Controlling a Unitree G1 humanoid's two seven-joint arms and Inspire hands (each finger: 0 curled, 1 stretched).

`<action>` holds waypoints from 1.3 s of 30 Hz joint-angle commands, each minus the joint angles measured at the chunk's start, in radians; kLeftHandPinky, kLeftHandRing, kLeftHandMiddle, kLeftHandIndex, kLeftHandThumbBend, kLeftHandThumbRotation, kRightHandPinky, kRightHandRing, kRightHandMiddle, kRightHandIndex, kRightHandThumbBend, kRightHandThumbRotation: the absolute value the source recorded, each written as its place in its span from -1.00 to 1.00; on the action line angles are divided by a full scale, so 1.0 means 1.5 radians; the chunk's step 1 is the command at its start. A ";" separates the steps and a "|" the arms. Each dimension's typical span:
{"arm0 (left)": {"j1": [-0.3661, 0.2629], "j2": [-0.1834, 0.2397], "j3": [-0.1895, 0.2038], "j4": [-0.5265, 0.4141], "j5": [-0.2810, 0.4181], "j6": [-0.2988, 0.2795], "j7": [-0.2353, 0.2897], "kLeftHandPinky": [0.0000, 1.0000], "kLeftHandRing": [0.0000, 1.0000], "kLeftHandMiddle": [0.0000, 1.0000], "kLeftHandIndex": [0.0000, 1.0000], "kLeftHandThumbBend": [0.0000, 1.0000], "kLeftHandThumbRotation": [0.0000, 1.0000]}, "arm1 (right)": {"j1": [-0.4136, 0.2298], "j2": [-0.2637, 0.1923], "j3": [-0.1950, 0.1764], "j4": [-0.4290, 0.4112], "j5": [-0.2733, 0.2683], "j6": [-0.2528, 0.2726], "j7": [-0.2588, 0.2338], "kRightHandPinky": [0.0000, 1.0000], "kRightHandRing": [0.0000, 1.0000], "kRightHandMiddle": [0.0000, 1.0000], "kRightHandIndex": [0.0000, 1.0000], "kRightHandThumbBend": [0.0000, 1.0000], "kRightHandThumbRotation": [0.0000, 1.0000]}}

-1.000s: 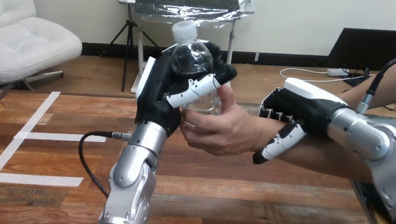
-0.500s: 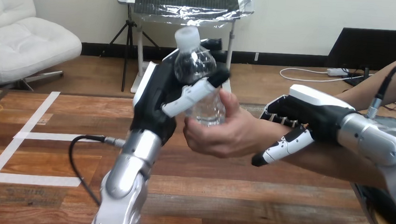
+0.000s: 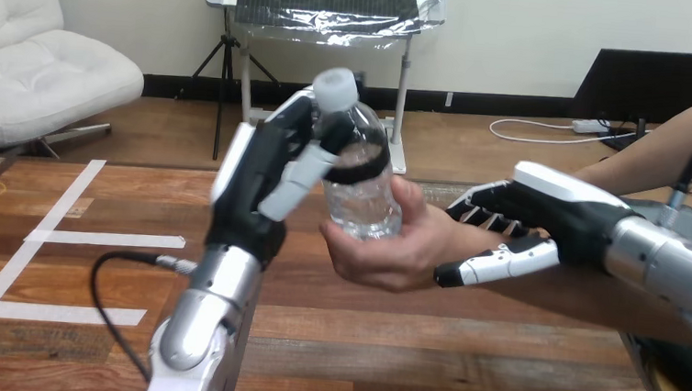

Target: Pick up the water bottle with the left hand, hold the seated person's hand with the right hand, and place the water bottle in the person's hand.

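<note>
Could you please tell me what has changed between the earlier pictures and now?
The clear plastic water bottle with a white cap has shifted right and lower, still in the person's hand, which grips it. The left hand has drawn leftward; whether it has let go is unclear. The right hand stays at the person's wrist.

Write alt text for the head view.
A person's hand holds a clear bottle above a wooden table, while the left robot hand is opening its fingers beside the bottle's upper part. The right robot hand is at the person's wrist.
</note>
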 commanded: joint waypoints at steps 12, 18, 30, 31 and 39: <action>0.044 0.013 -0.002 -0.144 -0.014 0.035 0.012 1.00 0.83 0.76 0.64 0.98 0.86 | 0.054 -0.020 -0.066 -0.070 0.066 0.031 0.026 0.44 0.64 0.69 0.68 1.00 0.41; 0.071 0.015 -0.003 -0.191 -0.020 0.058 0.009 1.00 0.83 0.78 0.69 1.00 0.90 | 0.070 -0.023 -0.081 -0.089 0.083 0.050 0.029 0.41 0.63 0.71 0.71 1.00 0.46; 0.117 0.013 -0.001 -0.256 -0.047 0.082 0.003 1.00 0.79 0.76 0.70 1.00 0.97 | 0.108 -0.002 -0.119 -0.103 0.093 0.030 -0.039 0.38 0.64 0.72 0.76 1.00 0.59; 0.122 0.012 -0.001 -0.262 -0.049 0.082 0.004 1.00 0.78 0.76 0.70 0.99 0.97 | 0.113 0.003 -0.124 -0.101 0.094 0.021 -0.052 0.38 0.64 0.72 0.76 1.00 0.60; 0.147 0.011 -0.003 -0.287 -0.064 0.081 0.000 0.93 0.77 0.73 0.65 0.86 1.00 | 0.133 0.029 -0.147 -0.094 0.108 -0.028 -0.123 0.36 0.64 0.71 0.79 1.00 0.84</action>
